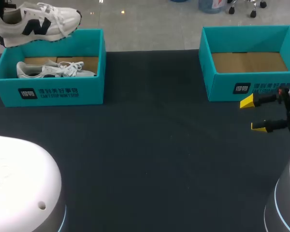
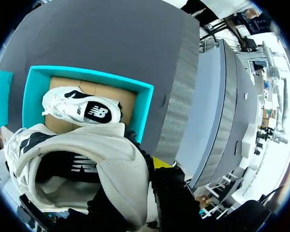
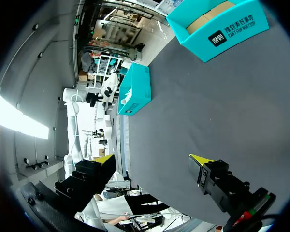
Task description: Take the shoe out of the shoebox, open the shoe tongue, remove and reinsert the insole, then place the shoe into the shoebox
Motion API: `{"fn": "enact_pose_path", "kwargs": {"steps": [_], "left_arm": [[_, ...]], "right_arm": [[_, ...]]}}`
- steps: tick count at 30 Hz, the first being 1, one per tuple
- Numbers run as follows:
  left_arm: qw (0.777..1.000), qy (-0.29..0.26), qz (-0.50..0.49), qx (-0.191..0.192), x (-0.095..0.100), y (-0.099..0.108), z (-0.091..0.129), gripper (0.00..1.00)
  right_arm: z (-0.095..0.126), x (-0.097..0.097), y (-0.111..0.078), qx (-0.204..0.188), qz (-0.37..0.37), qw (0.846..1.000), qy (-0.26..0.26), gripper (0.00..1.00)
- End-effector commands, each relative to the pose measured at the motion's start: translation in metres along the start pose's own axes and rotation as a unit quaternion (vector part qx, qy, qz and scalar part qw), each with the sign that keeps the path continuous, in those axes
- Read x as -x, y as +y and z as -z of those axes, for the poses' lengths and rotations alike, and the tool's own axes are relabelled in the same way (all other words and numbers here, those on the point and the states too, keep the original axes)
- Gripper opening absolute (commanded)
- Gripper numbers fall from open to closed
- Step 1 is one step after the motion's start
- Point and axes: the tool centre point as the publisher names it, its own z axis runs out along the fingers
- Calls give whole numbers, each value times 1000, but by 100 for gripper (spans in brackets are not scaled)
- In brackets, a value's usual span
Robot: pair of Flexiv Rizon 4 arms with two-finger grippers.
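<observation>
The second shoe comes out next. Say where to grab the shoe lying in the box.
Come from straight above, since the box walls block the sides. The shoe seems to lie on its side, so pinch sole-to-laces across its middle.

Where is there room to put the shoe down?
The dark table between the left shoebox and the right shoebox is bare, and the right shoebox is empty inside. The left shoebox is crowded: a second shoe lies inside, below the lifted shoe. The right fingers stand open before the right shoebox.
</observation>
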Motion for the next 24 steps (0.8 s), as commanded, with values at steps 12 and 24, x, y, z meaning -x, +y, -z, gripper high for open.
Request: {"fn": "enact_pose_path", "kwargs": {"steps": [12, 24], "left_arm": [[995, -14, -94, 3, -6, 1, -7, 0], [993, -32, -114, 18, -3, 13, -12, 0]], "right_arm": [[0, 0, -1, 1, -1, 1000, -2, 100], [0, 0, -1, 1, -1, 1000, -2, 100]]}}
